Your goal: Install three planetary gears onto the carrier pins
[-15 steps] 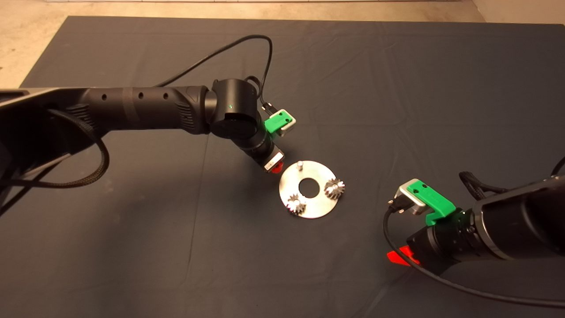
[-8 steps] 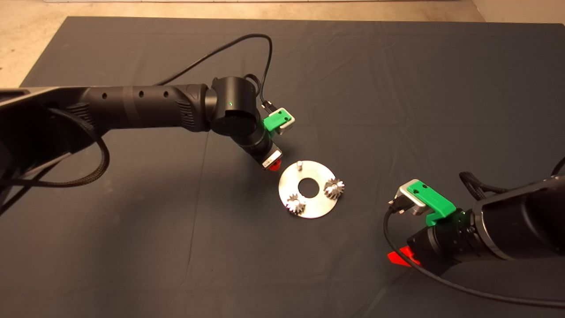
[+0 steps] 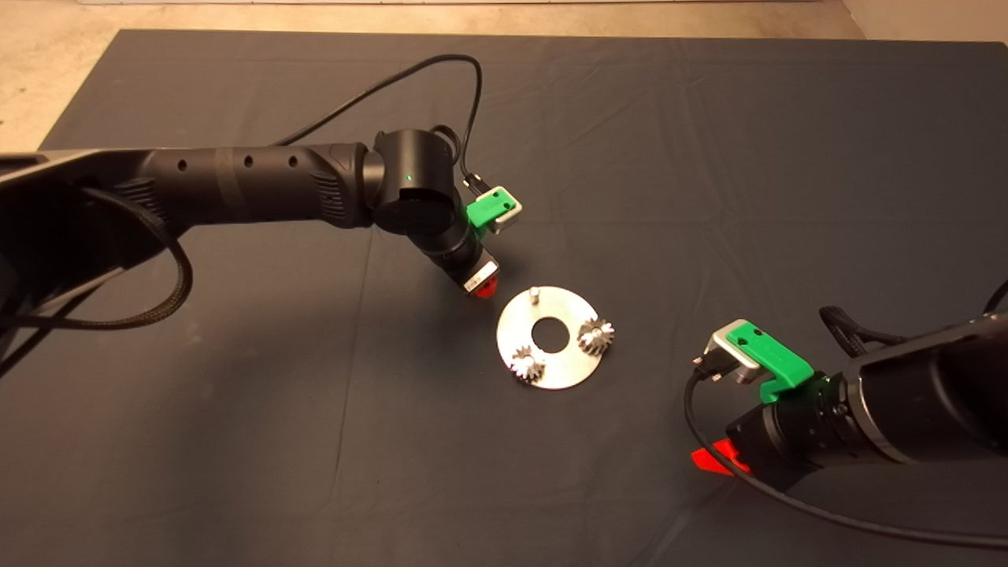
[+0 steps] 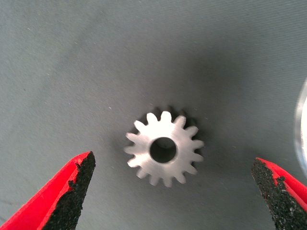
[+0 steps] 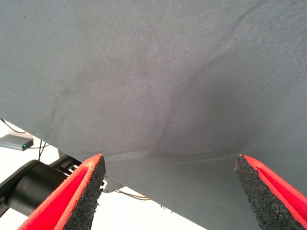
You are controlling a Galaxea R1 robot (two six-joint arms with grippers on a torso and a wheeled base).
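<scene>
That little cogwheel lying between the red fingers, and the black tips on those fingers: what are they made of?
The cogwheel looks like metal: silvery grey, with a dull brushed sheen. The pads of the left gripper look like coarse black foam or rubber, grainy and crumbly at the edges.

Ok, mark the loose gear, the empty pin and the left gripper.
Loose gear (image 4: 163, 149): left wrist view, at its bore rim.
Empty pin (image 3: 534, 294): head view, top of the peg.
Left gripper (image 4: 172, 191): left wrist view, midway between its open fingertips.

Both arms are matte black, jointed tubes. The left arm has small round holes along its sleeve, ribbed vents, a green indicator light, a braided black cable and a thin black lead. Each wrist carries a green-and-silver camera bracket. The pincer fingers are red wedges with gritty black pads.
</scene>
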